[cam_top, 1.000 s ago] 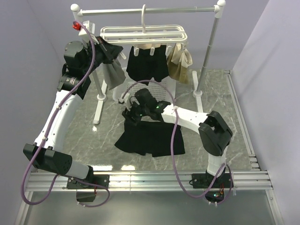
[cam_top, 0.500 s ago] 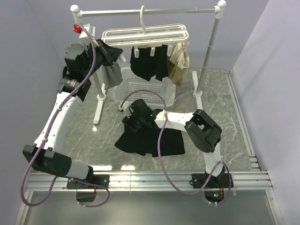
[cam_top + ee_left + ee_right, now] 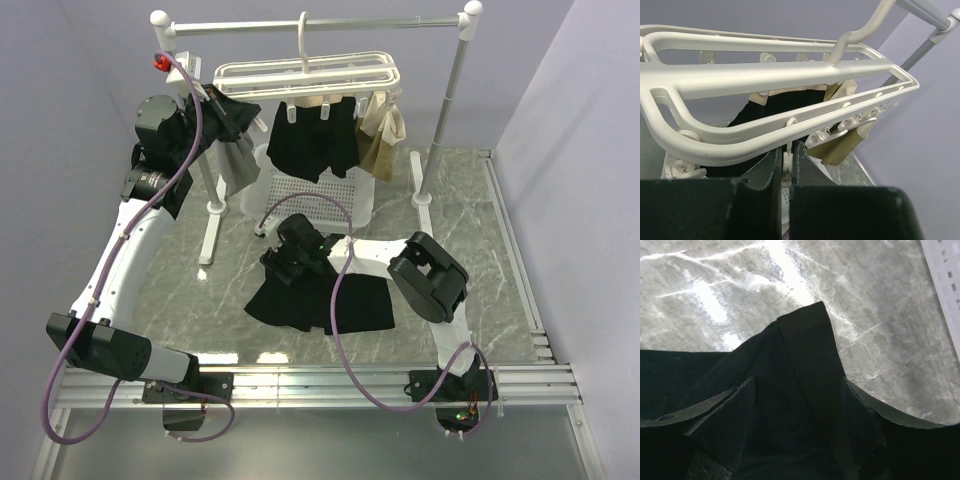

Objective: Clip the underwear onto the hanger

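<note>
Nearest, right gripper (image 3: 283,265): sitting low at centre frame on the underwear (image 3: 335,305), fingers standing apart astride a raised fold of black cloth.
Underwear: lying spread on the marble table (image 3: 470,210), just below the white basket (image 3: 345,192).
Left gripper (image 3: 238,115): reaching up at upper left, fingers clamping a clip peg (image 3: 787,161) of the hanger (image 3: 305,75).
Hanger: hanging from the rail (image 3: 380,20) at top centre, carrying a black garment (image 3: 315,145) and a tan garment (image 3: 380,135).

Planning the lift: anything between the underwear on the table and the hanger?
Yes: the white basket sits under the hanger, behind the underwear; a black garment and a tan garment fill its middle and right clips. Left hand pinches a clip peg.
</note>
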